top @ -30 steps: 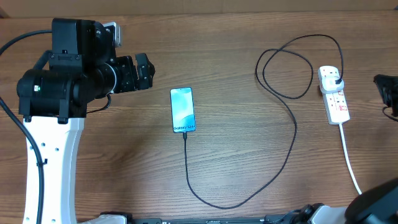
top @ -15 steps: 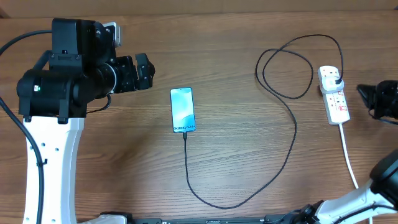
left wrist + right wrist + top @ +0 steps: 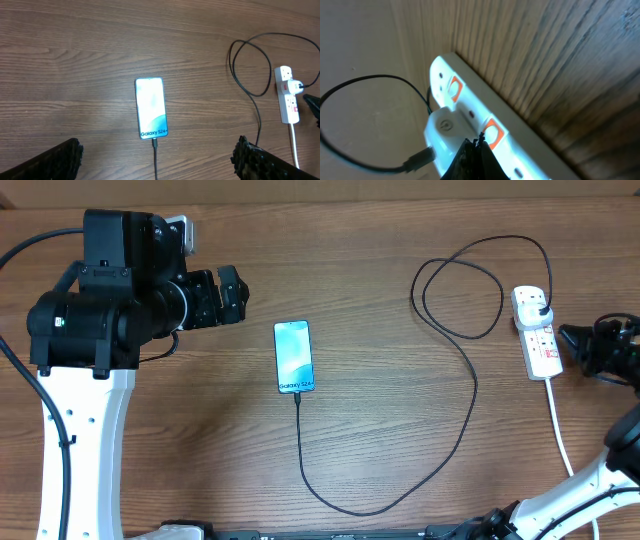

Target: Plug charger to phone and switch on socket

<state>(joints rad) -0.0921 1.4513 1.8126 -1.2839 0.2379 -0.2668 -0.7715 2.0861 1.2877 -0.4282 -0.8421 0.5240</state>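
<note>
The phone point(image 3: 293, 357) lies flat mid-table, its light blue screen reading "Galaxy S24"; it also shows in the left wrist view point(image 3: 151, 107). The black charger cable point(image 3: 462, 415) is plugged into the phone's near end and loops right to a white adapter in the socket point(image 3: 540, 340), a white power strip with red switches. My left gripper point(image 3: 157, 157) is open, well above and left of the phone. My right gripper point(image 3: 570, 340) is shut and empty, its tip point(image 3: 476, 145) right by an orange-red switch of the socket point(image 3: 470, 112).
The socket's thick white cord point(image 3: 562, 440) runs toward the table's near edge at the right. The left arm's white base point(image 3: 75, 450) stands at the left. The table's far edge point(image 3: 400, 192) is at the top.
My right gripper has come in from the right edge toward the socket and now sits beside it. The left arm, phone and cable have not moved.
</note>
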